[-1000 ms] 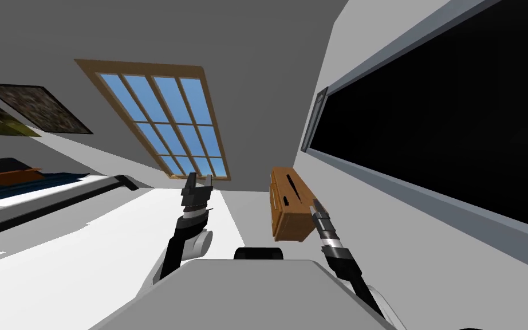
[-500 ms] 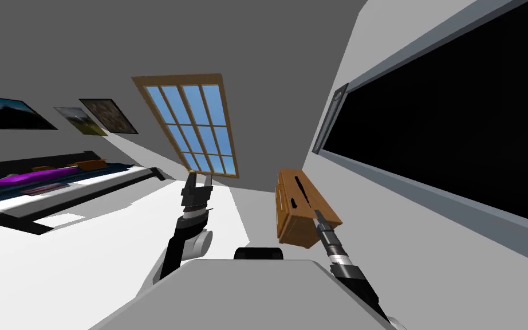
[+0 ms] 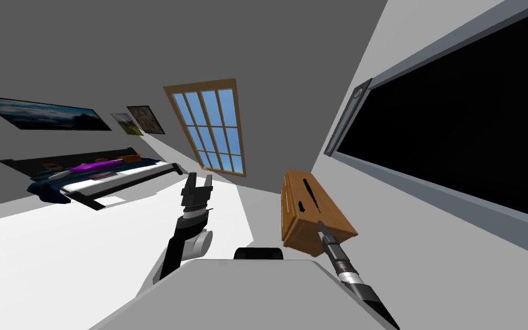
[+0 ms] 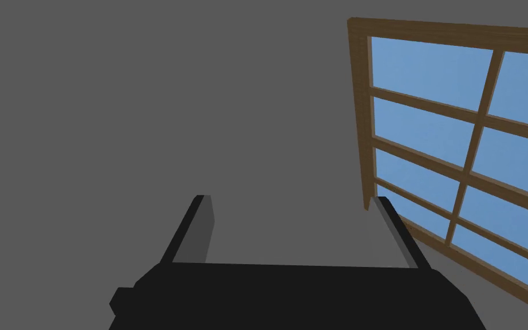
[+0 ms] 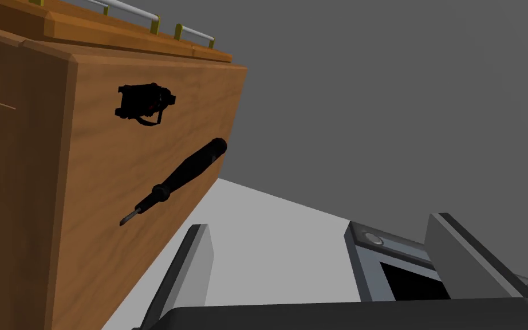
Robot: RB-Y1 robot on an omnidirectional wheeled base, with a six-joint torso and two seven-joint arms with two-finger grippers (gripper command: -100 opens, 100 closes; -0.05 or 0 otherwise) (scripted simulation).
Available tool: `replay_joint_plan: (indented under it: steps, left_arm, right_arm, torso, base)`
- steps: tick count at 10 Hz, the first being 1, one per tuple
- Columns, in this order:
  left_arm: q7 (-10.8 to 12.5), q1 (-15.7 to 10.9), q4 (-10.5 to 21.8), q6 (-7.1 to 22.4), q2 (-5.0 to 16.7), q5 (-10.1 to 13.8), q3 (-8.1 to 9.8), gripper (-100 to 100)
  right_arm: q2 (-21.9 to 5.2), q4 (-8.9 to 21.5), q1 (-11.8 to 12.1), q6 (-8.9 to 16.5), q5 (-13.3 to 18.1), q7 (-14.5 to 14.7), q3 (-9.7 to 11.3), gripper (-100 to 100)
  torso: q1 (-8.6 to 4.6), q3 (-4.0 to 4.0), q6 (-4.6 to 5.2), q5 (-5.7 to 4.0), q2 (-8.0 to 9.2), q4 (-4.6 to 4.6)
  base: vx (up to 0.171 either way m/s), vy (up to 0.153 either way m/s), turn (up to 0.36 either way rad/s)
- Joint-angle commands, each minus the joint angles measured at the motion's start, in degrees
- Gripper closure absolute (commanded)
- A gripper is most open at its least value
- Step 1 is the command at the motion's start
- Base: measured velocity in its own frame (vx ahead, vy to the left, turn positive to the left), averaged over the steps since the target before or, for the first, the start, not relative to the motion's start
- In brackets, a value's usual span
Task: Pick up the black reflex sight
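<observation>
- On the wood-grained cabinet top [image 5: 102, 189], toward the edge by the metal handles: blocky black reflex sight [image 5: 142, 103].
- Slim black screwdriver [image 5: 180, 177] beside it.
- Blades apart on right gripper [image 5: 320, 226] and left gripper [image 4: 291, 199].

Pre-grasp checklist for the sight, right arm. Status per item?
1. Sight found: ok, it lies on the cabinet top.
2. Right gripper open and empty: ok.
3. Sight between the right fingers: not ok, it sits off to one side, beyond the fingertips.
4. Approach path free: cannot tell. The screwdriver lies apart from the sight but nearer the gripper.
5. Left gripper out of the way: ok, open, held up away from the cabinet.
</observation>
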Motion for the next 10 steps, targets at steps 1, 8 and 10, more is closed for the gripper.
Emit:
replay_joint_plan:
  steps: [1,8,10]
  left_arm:
    - [0.00,0.00,0.00,0.00,0.00,0.00,0.00,0]
    - [0.00,0.01,0.00,0.00,0.00,0.00,0.01,0]
    - [0.00,0.01,0.00,0.00,0.01,0.00,0.01,0]
  right_arm:
    - [-0.39,0.12,1.66,0.29,0.03,0.12,0.08,-100]
    - [-4.58,4.57,12.44,3.46,0.53,1.77,0.29,-100]
    - [-5.24,5.68,14.28,4.18,0.77,2.34,0.34,-100]
  torso:
    - [0.00,0.00,0.00,0.00,0.00,0.00]
    - [-0.05,-0.11,0.00,-0.01,-0.20,-0.04]
    - [-0.09,-0.12,0.01,-0.02,-0.22,-0.04]
  base:
    - [-0.001,0.023,0.149]
    - [0.030,0.034,0.299]
    - [0.053,0.010,0.200]
